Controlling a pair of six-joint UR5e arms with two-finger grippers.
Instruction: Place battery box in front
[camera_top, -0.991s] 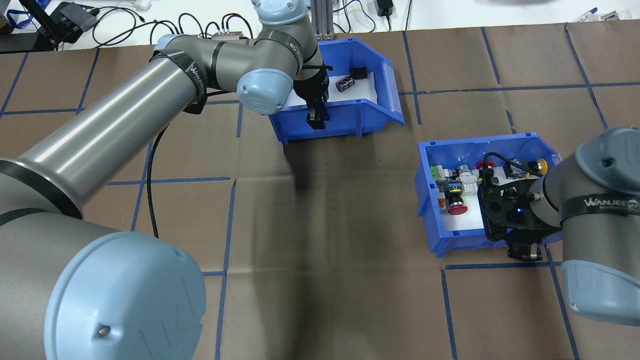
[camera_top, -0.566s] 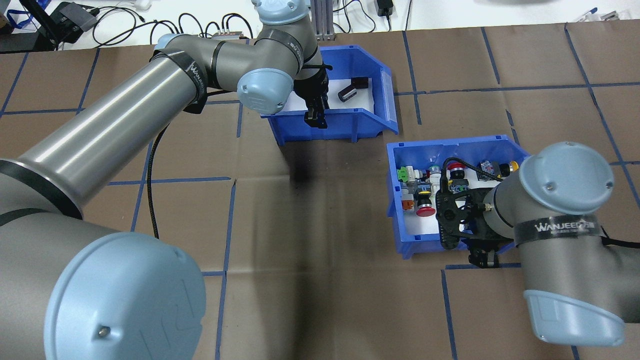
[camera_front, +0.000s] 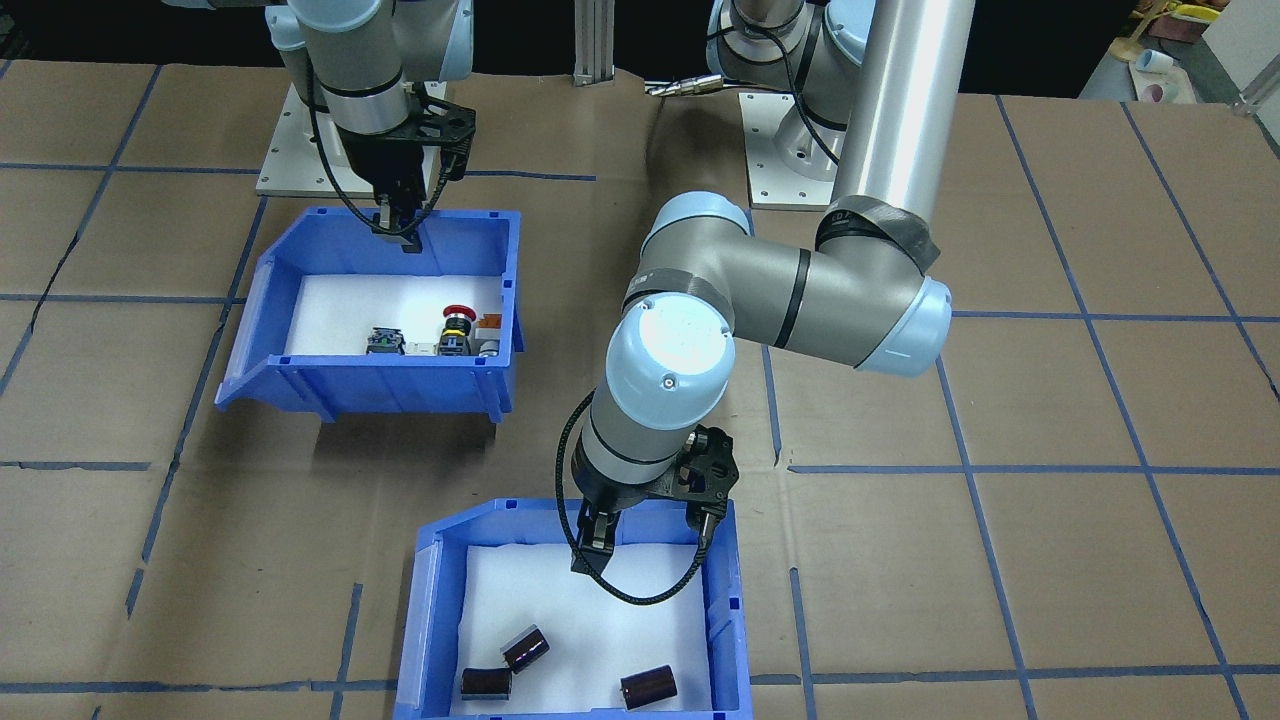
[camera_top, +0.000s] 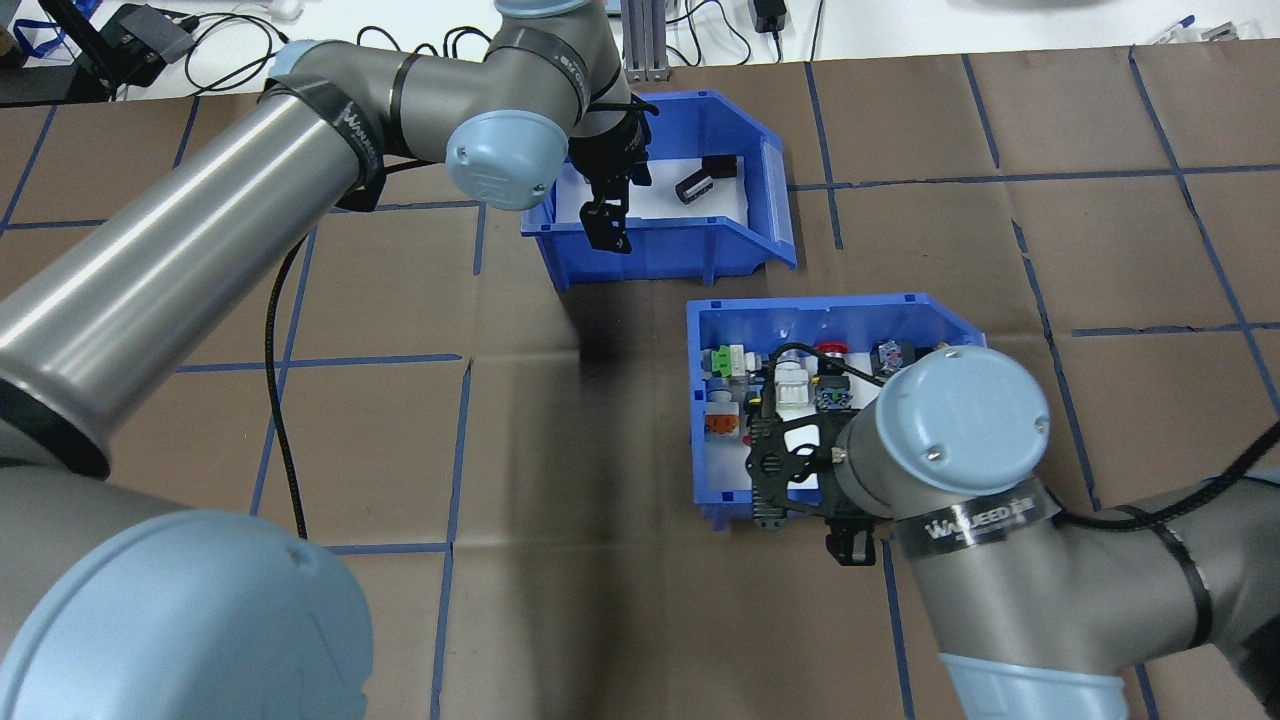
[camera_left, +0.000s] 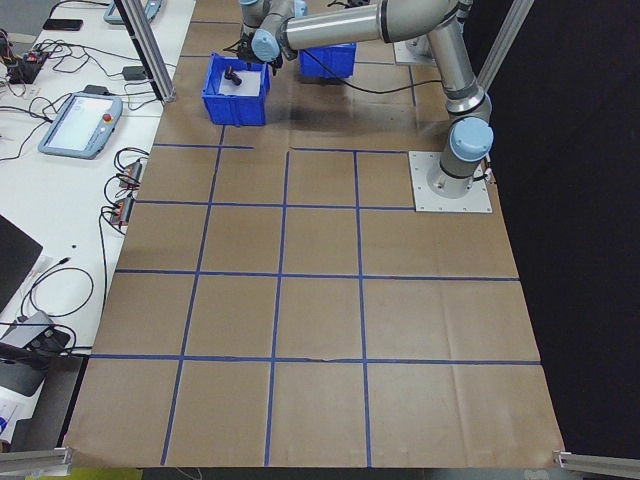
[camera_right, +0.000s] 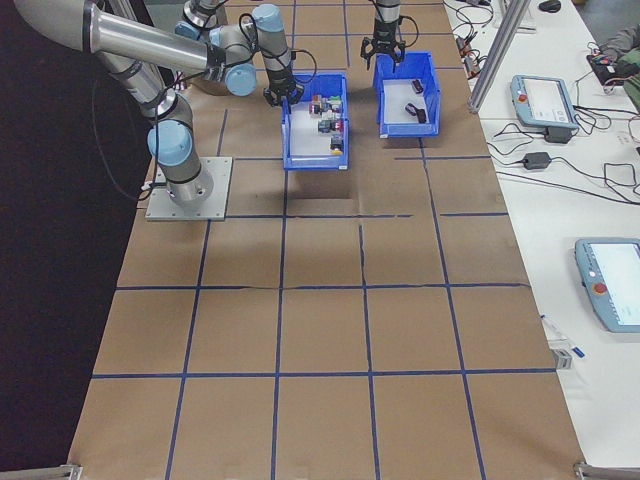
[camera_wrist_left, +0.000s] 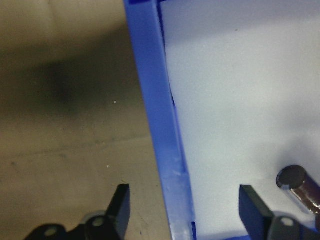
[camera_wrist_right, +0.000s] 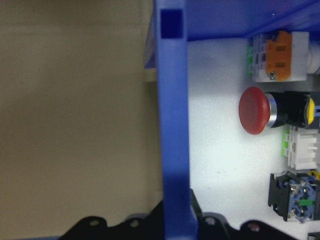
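L gripper (camera_top: 606, 228) spread open, astride battery box (camera_top: 700, 252) wall. R gripper (camera_front: 398, 235) clamped on switch bin (camera_front: 330, 385) wall. Lift L clear w/o snagging rim.

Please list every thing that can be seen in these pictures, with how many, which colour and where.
battery box: one, blue, far side of the table
cells: three, dark, inside the battery box
switch bin: one, blue, nearer the robot, right of the battery box
switches: several, red, orange, green, white, inside the switch bin
table: one, brown with blue grid lines
left end effector: open, over the battery box's near wall
right end effector: shut on the switch bin's wall
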